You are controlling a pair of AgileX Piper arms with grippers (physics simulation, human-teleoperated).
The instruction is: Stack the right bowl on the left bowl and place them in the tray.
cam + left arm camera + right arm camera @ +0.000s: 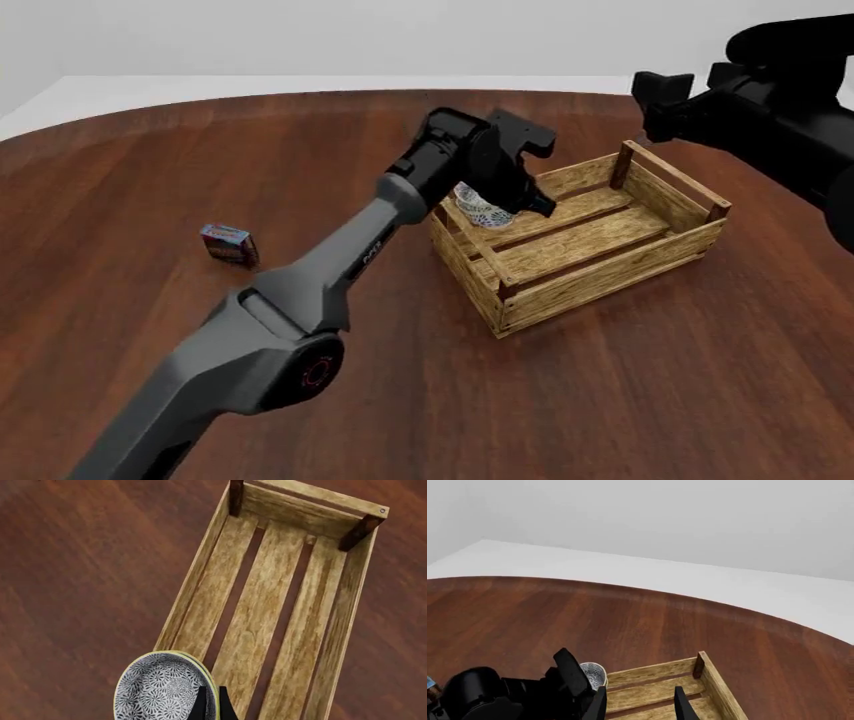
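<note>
We see a round, dark reddish-brown wooden counter (160, 150) carrying a light-wood slatted rectangular tray (627, 262) with darker corner posts. The grey left arm (307, 310) reaches from the near left side across the counter to the tray's left end. Its black left tool (514, 195) is clamped on the rim of two stacked bowls (481, 208), grey-white inside with a dark floral pattern and a yellow-green rim (167, 690); the left wrist view shows two nested rims pinched between the closed fingers (223, 707). The stack hangs tilted over the left end of the tray, above its slatted floor (257, 610); we cannot tell whether it touches the wood. The black right arm (787, 90) stands raised beyond the tray's far right corner, and its right tool (640, 702) shows its two fingers apart, gripping nothing. A small blue box (228, 243) lies on the counter, well apart to the left.
</note>
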